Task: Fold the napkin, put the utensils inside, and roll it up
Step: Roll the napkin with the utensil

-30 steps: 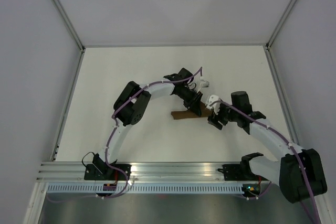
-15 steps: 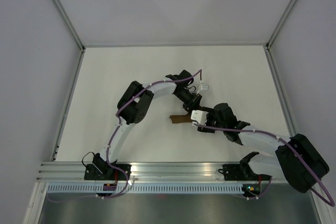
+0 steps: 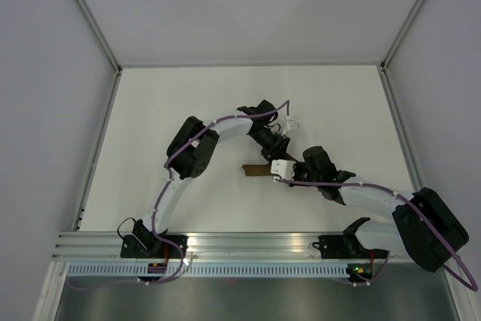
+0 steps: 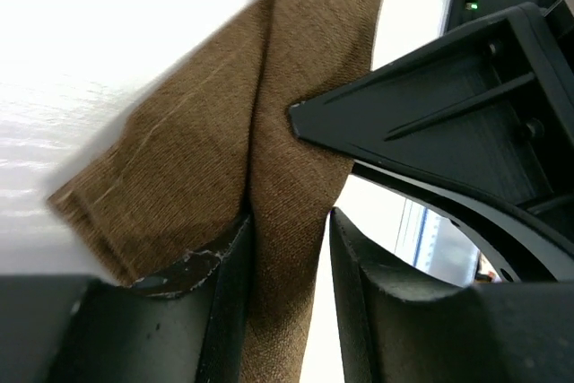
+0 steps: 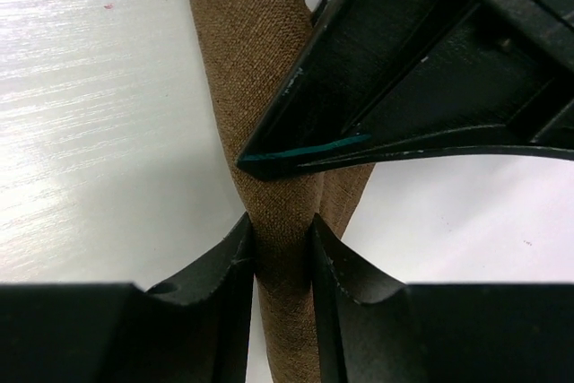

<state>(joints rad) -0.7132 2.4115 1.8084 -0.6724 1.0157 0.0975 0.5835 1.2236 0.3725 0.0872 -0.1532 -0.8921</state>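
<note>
Logged the dark brown matte cloth napkin as rolled into a narrow tube, lying on the white table near its middle, between the two wrists. Saw in the left wrist view a flatter flap of the same cloth flaring out beside the roll.

Found the left gripper loosening on the napkin: fingers easing apart, roll still between them. Found the right gripper closed onto the roll, fingers pressed against the cloth on both sides.

Noted both grippers meeting near the roll's middle from opposite sides, just beside each other, tips near touching. Could not see inside the roll from any view.
</note>
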